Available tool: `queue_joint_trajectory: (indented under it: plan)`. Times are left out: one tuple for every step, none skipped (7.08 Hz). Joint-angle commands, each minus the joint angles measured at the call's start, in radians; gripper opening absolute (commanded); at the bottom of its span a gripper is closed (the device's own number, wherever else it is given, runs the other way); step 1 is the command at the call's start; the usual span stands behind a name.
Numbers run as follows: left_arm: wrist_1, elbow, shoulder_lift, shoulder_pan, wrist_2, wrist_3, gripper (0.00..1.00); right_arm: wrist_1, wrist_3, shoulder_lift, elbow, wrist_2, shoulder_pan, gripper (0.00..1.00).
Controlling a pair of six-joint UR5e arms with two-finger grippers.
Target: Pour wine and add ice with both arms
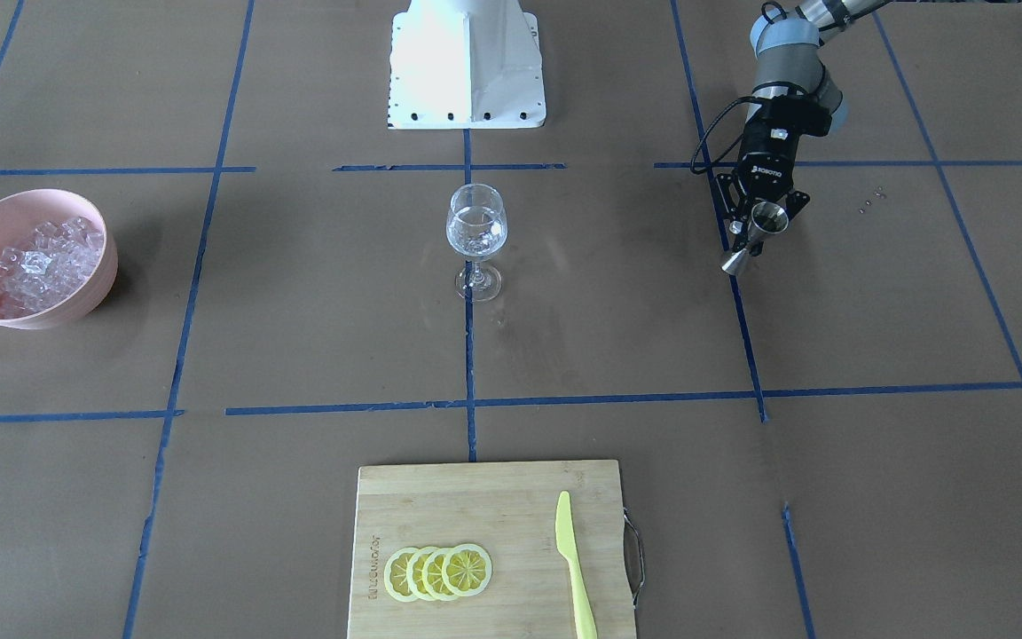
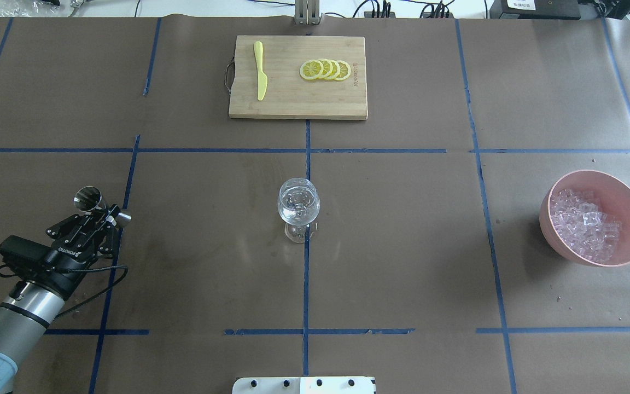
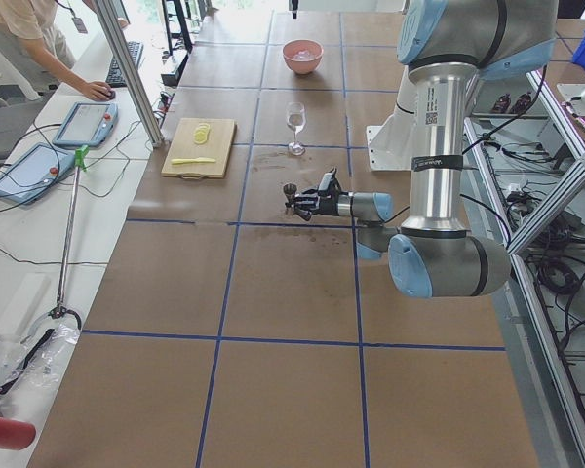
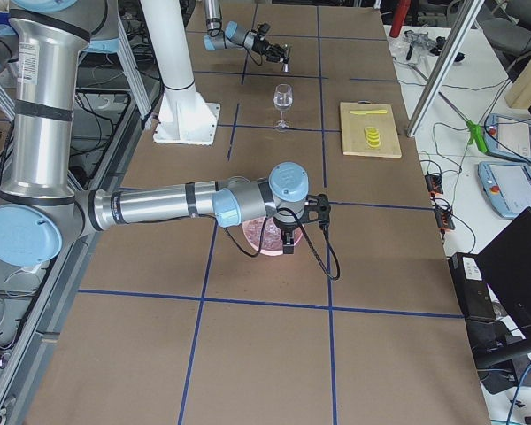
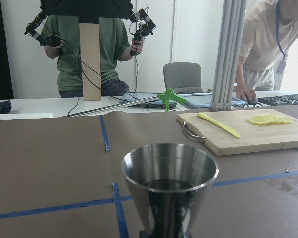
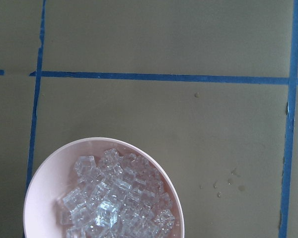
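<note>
A wide tabletop (image 2: 402, 246) is covered in brown paper and marked into big squares by blue tape lines (image 2: 305, 273). Along its far side runs a white bench (image 3: 19, 283) strewn with cables, carrying tablets (image 3: 83, 122) and a keyboard (image 5: 288, 98). A slanted aluminium post (image 3: 127, 68) rises at the tabletop's far edge. Beyond the bench stand a grey office chair (image 5: 182, 77) and a plain white wall (image 5: 198, 29), with a dark opening (image 5: 0, 49) at its left. The light is bright and even, and shadows are soft.
</note>
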Motion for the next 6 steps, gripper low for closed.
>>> queue_joint_trajectory:
  plan:
    - [0.051, -0.041, -0.108, -0.032, -0.028, 0.081, 0.0, 0.0, 0.0, 0.0, 0.0, 0.0, 0.0, 1.0]
    - [0.094, -0.043, -0.158, -0.058, -0.026, 0.082, 0.0, 0.002, 0.0, 0.0, 0.002, 0.002, 0.0, 1.0]
    - [0.097, -0.063, -0.169, -0.064, -0.026, 0.082, 0.0, 0.002, 0.0, 0.0, 0.005, 0.002, 0.0, 1.0]
    - [0.103, -0.087, -0.178, -0.061, -0.025, 0.082, 0.0, 0.002, 0.0, 0.0, 0.006, 0.0, 0.0, 1.0]
    - [0.153, -0.11, -0.207, -0.061, -0.025, 0.083, 0.0, 0.002, 0.0, 0.0, 0.006, 0.002, 0.0, 1.0]
    - [0.207, -0.117, -0.216, -0.06, -0.026, 0.085, 0.0, 0.002, -0.002, 0.0, 0.008, 0.002, 0.0, 1.0]
